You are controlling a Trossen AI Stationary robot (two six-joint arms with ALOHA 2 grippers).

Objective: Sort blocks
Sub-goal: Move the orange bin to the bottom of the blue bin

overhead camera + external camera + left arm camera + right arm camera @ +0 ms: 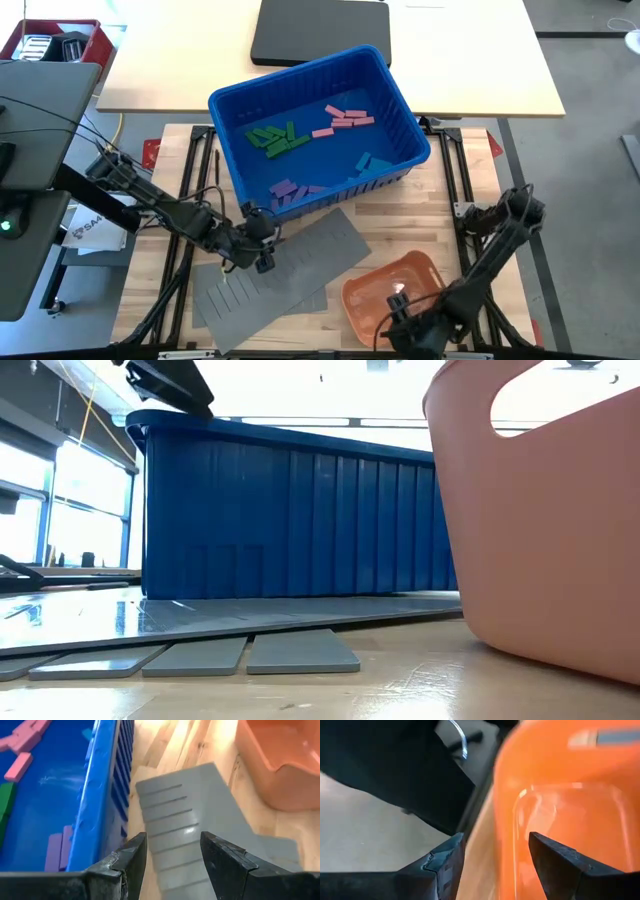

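- Sorting shows a result: all visible blocks lie in the blue bin (pixel 312 128), grouped as green blocks (pixel 275 138), pink blocks (pixel 343 119), purple blocks (pixel 292 190) and blue blocks (pixel 368 163).
- Left claw (pixel 257 243) hovers just outside the bin's near wall, over the grey divider sheets (pixel 290 262); its fingers stand apart, holding nothing.
- Right claw (pixel 403 313) sits at the orange tray (pixel 372 290), well apart from the bin; its fingers are spread and empty.
- Risk, as a judgement: reaching in from here, the left claw could strike the bin wall and shift the bin, or drag a loose sheet; closely packed blocks invite a double pick.
- Count: one bin, one tray, two sheets, two claws; blocks number roughly six green, six pink, six purple; the blue ones are hard to count against the bin.
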